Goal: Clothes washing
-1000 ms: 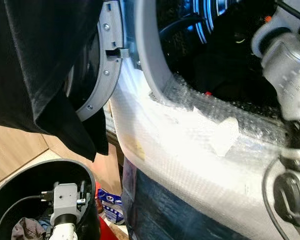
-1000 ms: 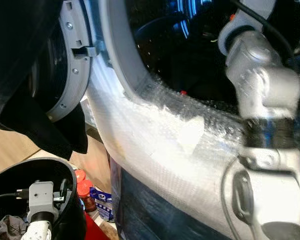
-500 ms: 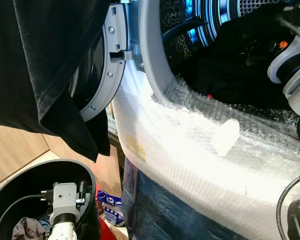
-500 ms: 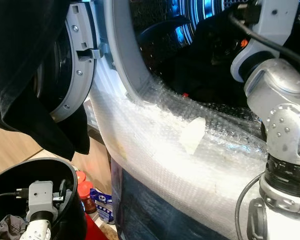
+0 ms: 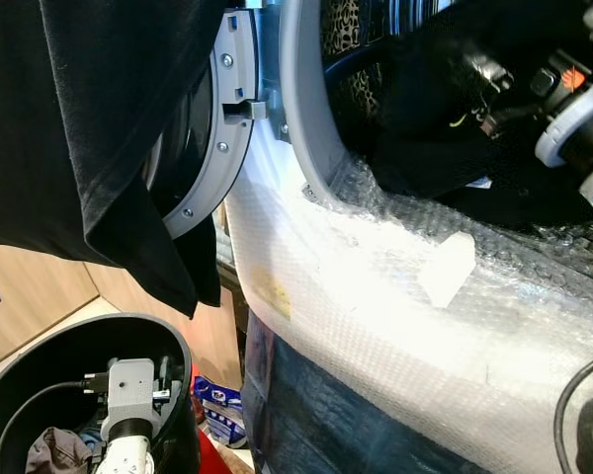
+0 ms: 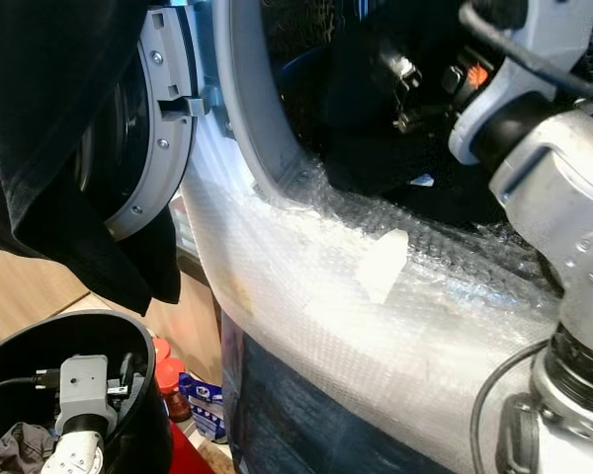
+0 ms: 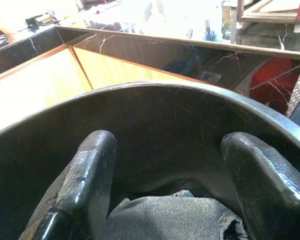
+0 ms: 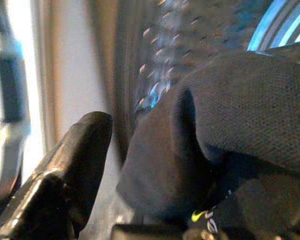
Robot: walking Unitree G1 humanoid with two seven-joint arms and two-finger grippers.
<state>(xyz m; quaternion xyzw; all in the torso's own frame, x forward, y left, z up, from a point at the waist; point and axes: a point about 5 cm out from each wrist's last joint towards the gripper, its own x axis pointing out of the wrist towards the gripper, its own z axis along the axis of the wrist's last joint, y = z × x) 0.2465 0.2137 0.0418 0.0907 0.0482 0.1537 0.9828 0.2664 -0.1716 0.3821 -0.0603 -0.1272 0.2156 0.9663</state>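
Note:
My right arm [image 6: 534,148] reaches into the washing machine's drum [image 5: 395,59]. My right gripper [image 8: 180,165] is open at a black garment [image 8: 225,115], which is bunched at the drum mouth [image 5: 435,118]. My left gripper [image 7: 170,150] hangs open inside a black round bin [image 5: 40,346], just above grey clothing [image 7: 165,215] at its bottom. Its grey wrist [image 5: 130,390] stands up in the bin. Another black garment [image 5: 99,148] is draped over the open washer door [image 5: 212,128].
Bubble wrap [image 5: 376,286] covers the washer's front below the grey door ring [image 5: 306,128], with a white tape tab [image 5: 447,267] on it. Red-capped bottles [image 6: 163,370] and a blue packet [image 6: 203,395] sit on the floor between bin and washer. Wooden panels [image 5: 30,296] stand at the left.
My right arm has pushed deeper into the drum, and the black garment is now bunched higher at the drum mouth. The left gripper stays in the bin.

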